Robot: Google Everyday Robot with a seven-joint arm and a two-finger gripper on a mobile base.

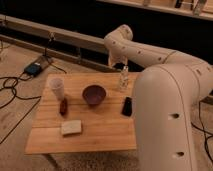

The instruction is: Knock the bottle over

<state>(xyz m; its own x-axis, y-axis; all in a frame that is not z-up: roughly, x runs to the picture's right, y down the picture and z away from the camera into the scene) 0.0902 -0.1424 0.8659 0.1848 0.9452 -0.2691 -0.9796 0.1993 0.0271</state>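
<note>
— While the white robot arm (165, 100) bends back over the far side of the wooden table (100, 142), where does its gripper sit?

— The gripper (120, 66) hangs at the table's far right edge. It is a pale shape at the end of the wrist, just above and behind the bottle (123, 80). It is partly open; whether it touches the bottle's cap cannot be told from this view.

— And the bottle itself?

— Upright. It stands slim and pale near the far right corner of the tabletop. The arm's bulky near link is close beside it and hides the right side of the table.

— What else is on the wood?

— A white cup (56, 87) stands upright at the far left. Just in front of it lies a small dark red oblong (63, 106). A purple bowl (94, 95) sits near the middle, between cup and bottle and apart from both. A flat black object (127, 106) lies in front of the bottle, to the right of the bowl. A pale block (71, 127), sponge-like, rests toward the near left.

— Beyond the table?

— Black cables (12, 87) trail over the floor at left. A small blue-topped box (34, 68) lies on the floor past the table's far left corner.
</note>
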